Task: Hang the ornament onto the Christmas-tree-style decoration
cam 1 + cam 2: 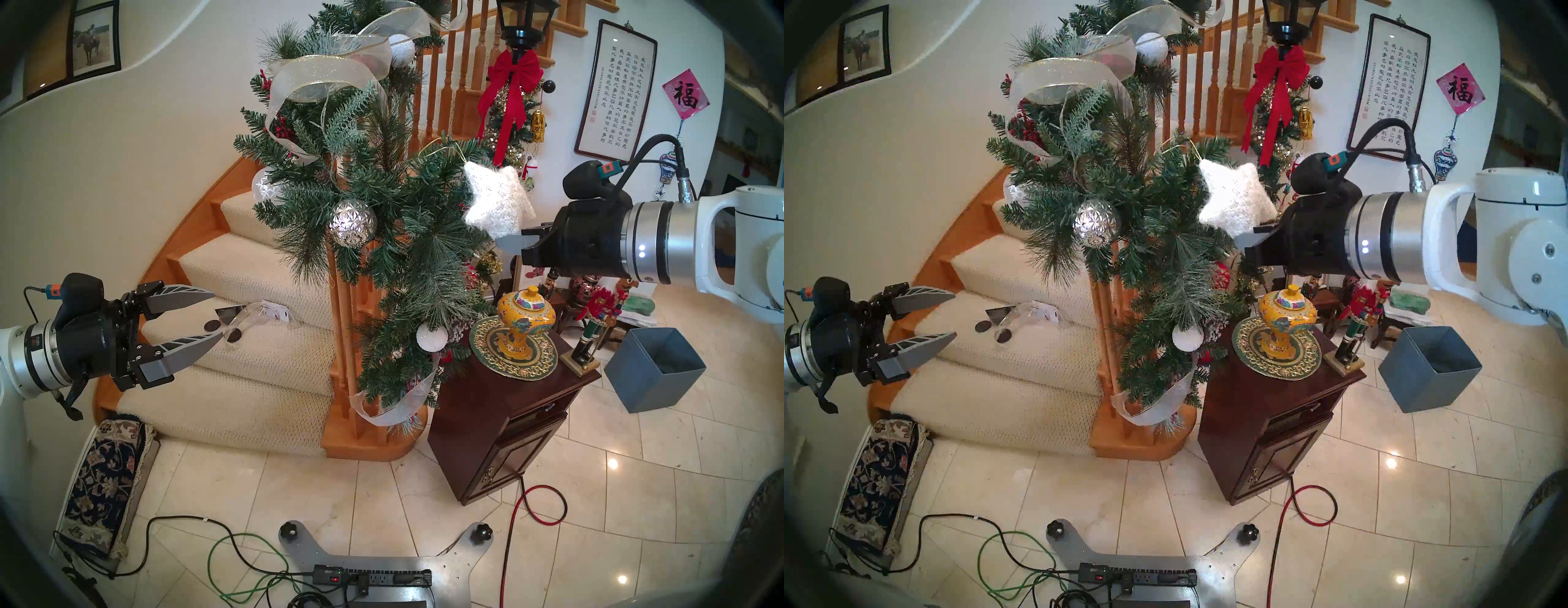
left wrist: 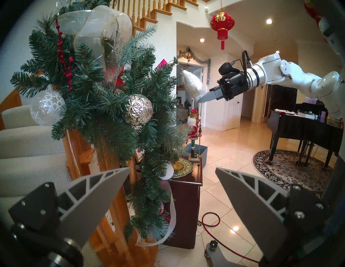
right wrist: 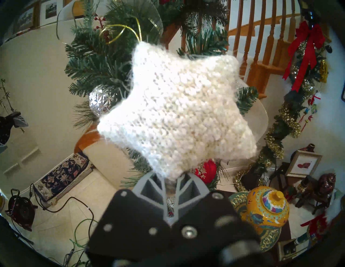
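Observation:
The white fuzzy star ornament (image 1: 496, 199) (image 1: 1238, 199) (image 3: 179, 115) is held against the right side of the green garland (image 1: 382, 191) (image 1: 1123, 191) (image 2: 104, 104). My right gripper (image 1: 507, 242) (image 1: 1246, 242) (image 2: 200, 99) (image 3: 170, 179) is shut on the star's lowest point, coming in from the right. The star's gold string loop (image 1: 449, 148) (image 3: 119, 31) lies over a branch tip above it. My left gripper (image 1: 216, 314) (image 1: 953, 315) (image 2: 172, 168) is open and empty, over the carpeted stairs left of the garland.
A faceted silver ball (image 1: 353, 223) hangs left of the star. A dark wooden cabinet (image 1: 509, 403) with a yellow jar (image 1: 526, 322) stands below it. A grey box (image 1: 655, 369) is on the floor right. A tinsel post with red bow (image 1: 509, 85) stands behind. Cables lie on the tiles.

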You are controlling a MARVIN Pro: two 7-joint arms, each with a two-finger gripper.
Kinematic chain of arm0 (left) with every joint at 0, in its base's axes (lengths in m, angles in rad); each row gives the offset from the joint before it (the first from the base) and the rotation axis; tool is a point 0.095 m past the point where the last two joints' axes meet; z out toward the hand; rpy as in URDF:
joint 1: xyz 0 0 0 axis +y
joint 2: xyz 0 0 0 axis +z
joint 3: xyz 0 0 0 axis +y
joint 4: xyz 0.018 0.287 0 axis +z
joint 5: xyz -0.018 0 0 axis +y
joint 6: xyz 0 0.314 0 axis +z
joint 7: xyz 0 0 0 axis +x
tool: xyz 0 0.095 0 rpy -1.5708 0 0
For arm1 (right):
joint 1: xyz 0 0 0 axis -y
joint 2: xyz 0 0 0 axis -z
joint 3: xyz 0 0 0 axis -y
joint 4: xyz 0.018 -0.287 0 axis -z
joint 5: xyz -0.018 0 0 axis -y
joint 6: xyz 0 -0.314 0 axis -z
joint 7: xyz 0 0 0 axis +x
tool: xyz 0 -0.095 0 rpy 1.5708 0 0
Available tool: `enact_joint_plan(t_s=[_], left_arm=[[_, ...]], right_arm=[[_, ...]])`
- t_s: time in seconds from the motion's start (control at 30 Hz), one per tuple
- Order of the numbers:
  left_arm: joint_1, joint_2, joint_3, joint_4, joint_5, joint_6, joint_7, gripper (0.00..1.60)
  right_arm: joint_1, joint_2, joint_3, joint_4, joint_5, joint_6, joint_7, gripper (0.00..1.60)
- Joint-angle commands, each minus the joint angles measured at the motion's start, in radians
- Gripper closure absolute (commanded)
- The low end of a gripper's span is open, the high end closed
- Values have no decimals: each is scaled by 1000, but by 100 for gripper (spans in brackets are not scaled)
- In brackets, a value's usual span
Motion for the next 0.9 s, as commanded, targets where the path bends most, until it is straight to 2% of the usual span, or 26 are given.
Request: enact_joint_plan(t_s=[0.0, 0.47, 0.87], left_arm=[[-1, -1, -1, -2, -2, 0, 0, 0], [-1, -1, -1, -2, -2, 0, 0, 0], [-1, -1, -1, -2, -2, 0, 0, 0]], right_arm=[[6, 26, 26, 2, 11, -6, -40, 160], [9, 39, 32, 2, 45, -10, -124, 160], [-7, 43, 29, 2, 56, -7, -134, 160]])
